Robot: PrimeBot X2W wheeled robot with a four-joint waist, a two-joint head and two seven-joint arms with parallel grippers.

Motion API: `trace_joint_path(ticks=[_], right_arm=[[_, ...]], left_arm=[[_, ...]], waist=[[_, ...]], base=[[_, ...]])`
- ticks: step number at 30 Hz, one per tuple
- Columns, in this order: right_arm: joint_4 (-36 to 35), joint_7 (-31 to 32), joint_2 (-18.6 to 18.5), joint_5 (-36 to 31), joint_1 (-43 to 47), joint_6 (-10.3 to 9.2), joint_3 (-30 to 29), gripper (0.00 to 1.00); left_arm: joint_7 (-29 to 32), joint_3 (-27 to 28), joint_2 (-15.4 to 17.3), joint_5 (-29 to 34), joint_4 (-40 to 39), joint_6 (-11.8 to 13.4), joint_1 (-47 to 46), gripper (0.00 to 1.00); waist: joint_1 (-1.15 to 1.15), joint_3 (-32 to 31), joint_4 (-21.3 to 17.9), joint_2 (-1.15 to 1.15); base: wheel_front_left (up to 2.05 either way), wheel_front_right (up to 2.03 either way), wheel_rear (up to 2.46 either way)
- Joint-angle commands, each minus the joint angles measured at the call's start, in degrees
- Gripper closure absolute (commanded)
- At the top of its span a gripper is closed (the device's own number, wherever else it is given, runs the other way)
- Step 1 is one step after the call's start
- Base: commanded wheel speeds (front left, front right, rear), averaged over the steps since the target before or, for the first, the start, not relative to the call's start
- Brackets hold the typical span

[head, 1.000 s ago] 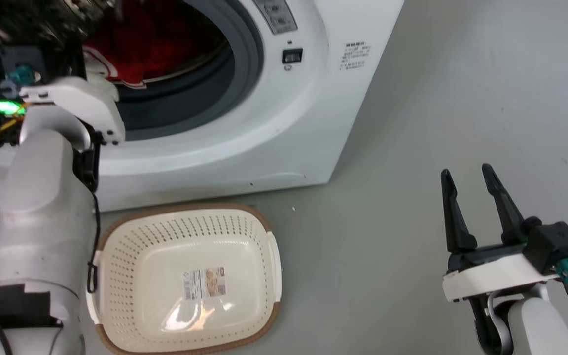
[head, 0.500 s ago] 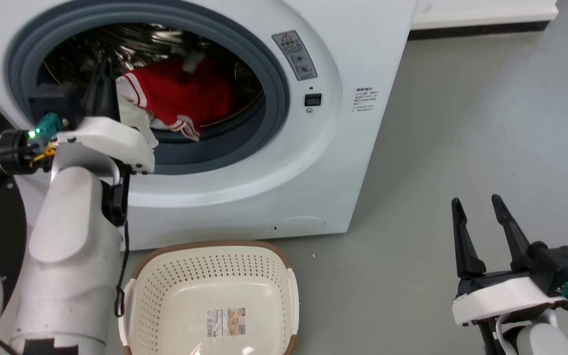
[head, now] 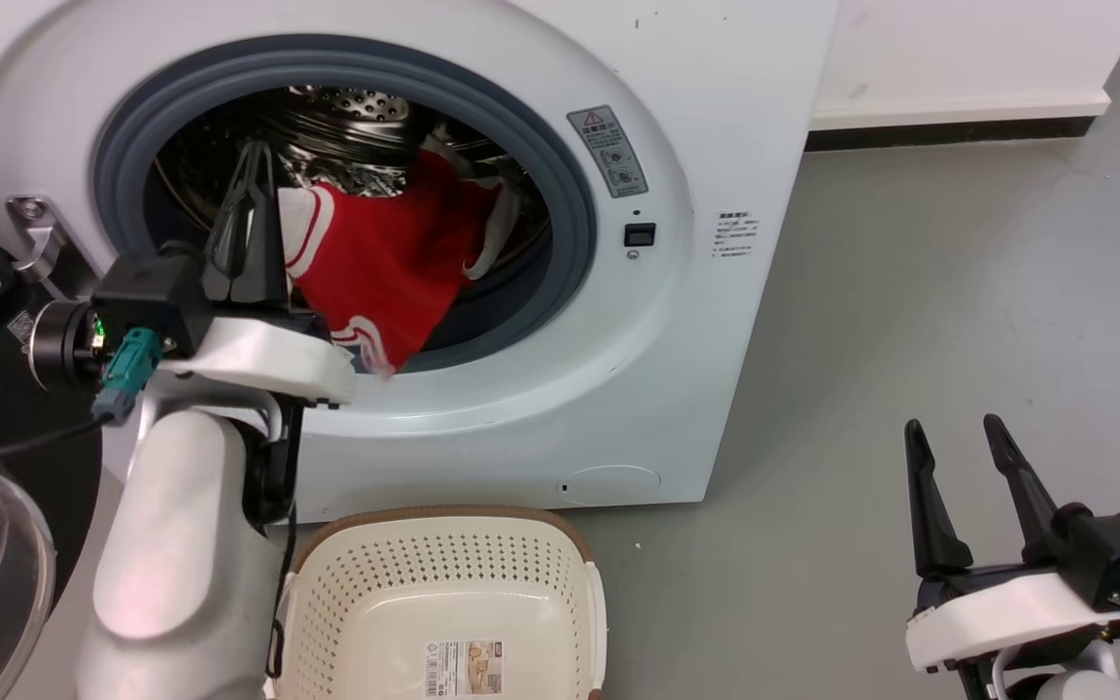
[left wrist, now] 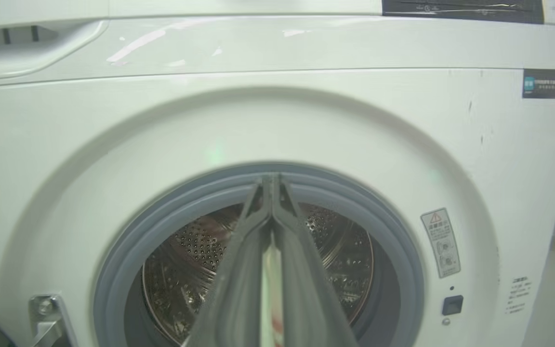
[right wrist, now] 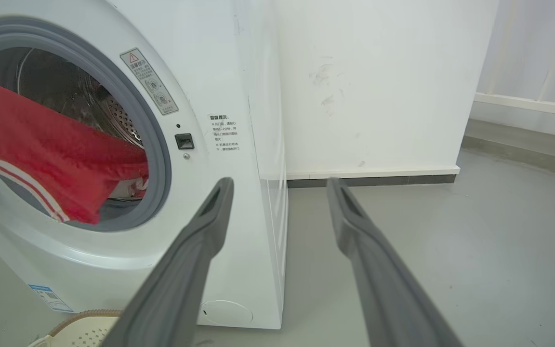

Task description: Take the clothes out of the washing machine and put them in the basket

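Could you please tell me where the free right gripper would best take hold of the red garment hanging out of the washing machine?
Probably the striped hem of the red garment, which hangs free over the grey door ring. Come from the front with the right gripper, jaws open either side of that flat edge; the left gripper already pinches its other end.

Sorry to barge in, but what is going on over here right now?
The robot is unloading the washing machine. Its left gripper is shut on a red garment, which hangs partly out over the grey ring. The basket sits on the floor below, with no clothes visible in it. The right gripper is open and holds nothing, off to the side.
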Motion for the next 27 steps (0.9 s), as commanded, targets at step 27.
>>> trace_joint_path(ticks=[27], right_arm=[[-3.34,1.09,0.10,-0.28,-2.46,-0.04,1.39,0.00]], left_arm=[[10.02,-7.21,-5.07,-2.36,-29.93,8.69,31.40,1.00]], waist=[[0.01,8.85,3.03,0.00]], base=[[0.00,0.00,0.00]])
